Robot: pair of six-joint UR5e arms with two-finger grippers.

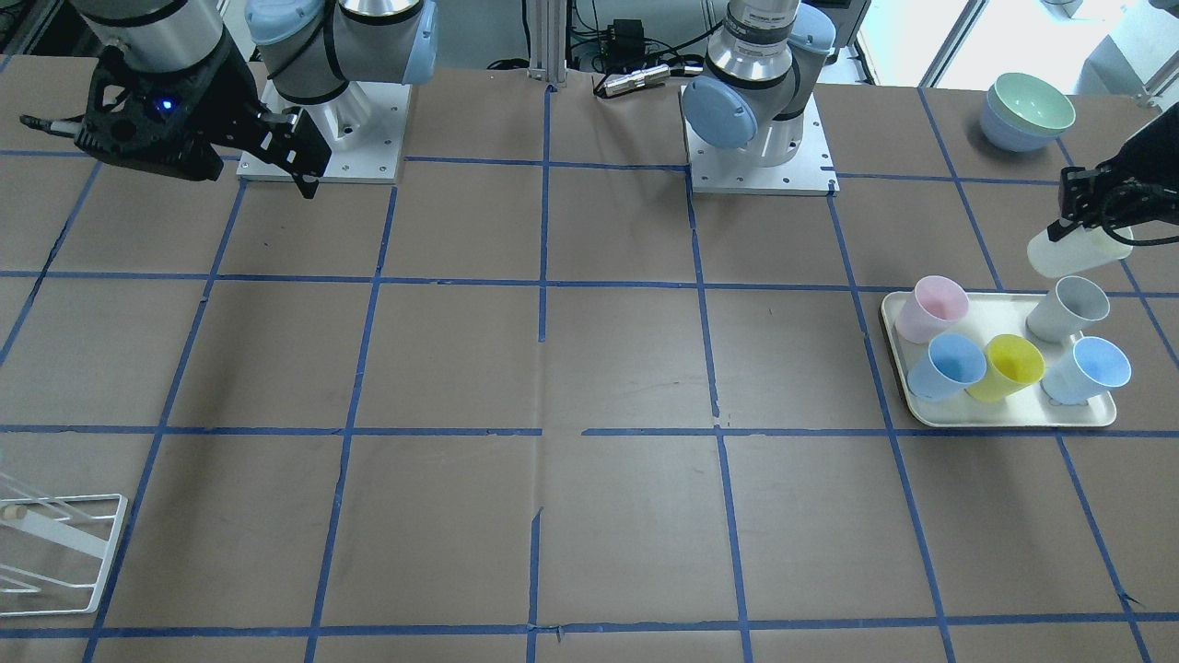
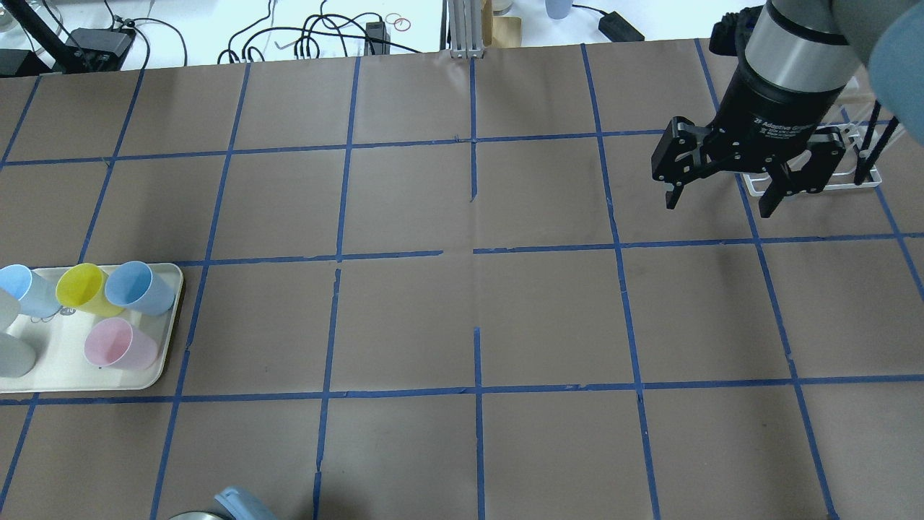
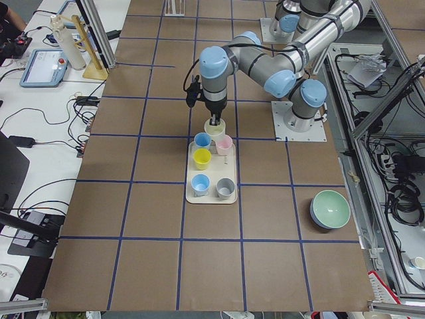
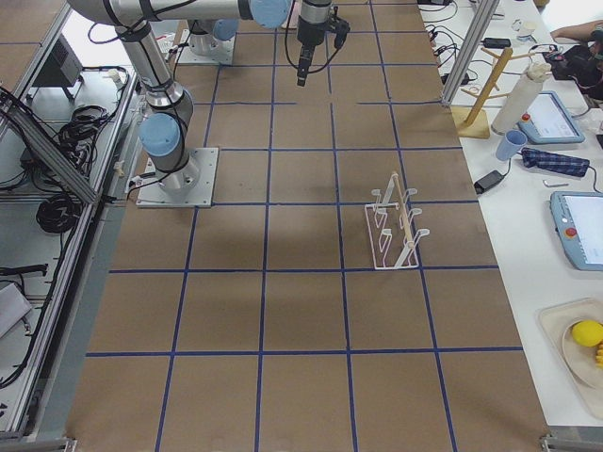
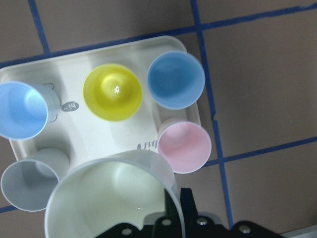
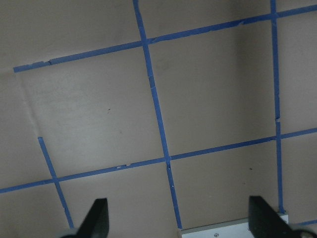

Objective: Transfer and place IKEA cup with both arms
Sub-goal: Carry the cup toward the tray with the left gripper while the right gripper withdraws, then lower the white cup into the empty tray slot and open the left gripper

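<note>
- Left gripper pinched on cup at the rim. One finger inside, the other presumably outside the wall, per left wrist view.
- Right gripper spread wide, holding nothing, well apart from cup, over bare table at the opposite end.
- Cup position: in the air over the tray end nearest the robot, just beside pink cup and a blue cup. Apparently clear of both.
- Handling, as judged:
  - Light, thin, smooth plastic.
  - Stiff enough to keep shape, but likely to flex at the rim under a hard squeeze.
  - Slippery along the tapered wall.
  - Unlikely to break if dropped.
- Hold for the second arm, as judged:
  - Take the free side of the rim, or the wall low down.
  - Keep the squeeze moderate.
  - Guard against sliding along the taper.
- Hidden or cut off:
  - Cup base and outer finger contact in wrist view.
  - Left gripper absent from overhead view, cup only a sliver at its left edge.
  - Left arm cropped at the frame edge in front view.
  - Grey cup partly cropped overhead.
</note>
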